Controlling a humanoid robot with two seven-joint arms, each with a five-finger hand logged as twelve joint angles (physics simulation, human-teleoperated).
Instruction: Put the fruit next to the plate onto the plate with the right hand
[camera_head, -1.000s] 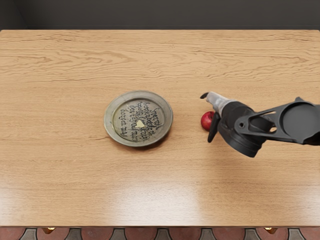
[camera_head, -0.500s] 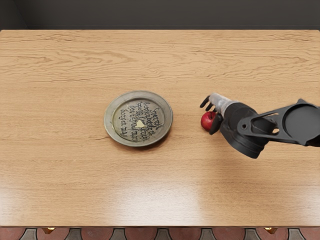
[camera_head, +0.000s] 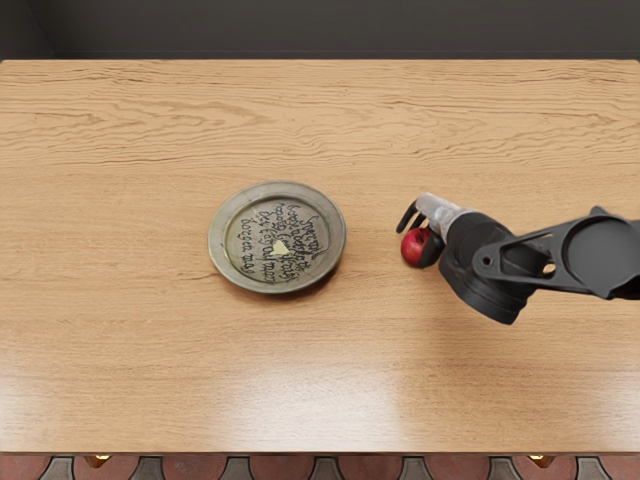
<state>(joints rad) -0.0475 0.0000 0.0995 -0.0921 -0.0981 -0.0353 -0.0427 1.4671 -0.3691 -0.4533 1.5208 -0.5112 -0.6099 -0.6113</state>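
The tabletop was light wood, its grain running from the left edge to the right edge, with a pale glare spread along the near edge. A round, dull metal plate lay flat on it, a little left of the middle, with dark script and a small pale mark in its well. A small red fruit sat to the right of the plate, apart from it, roughly midway between the far and near edges.
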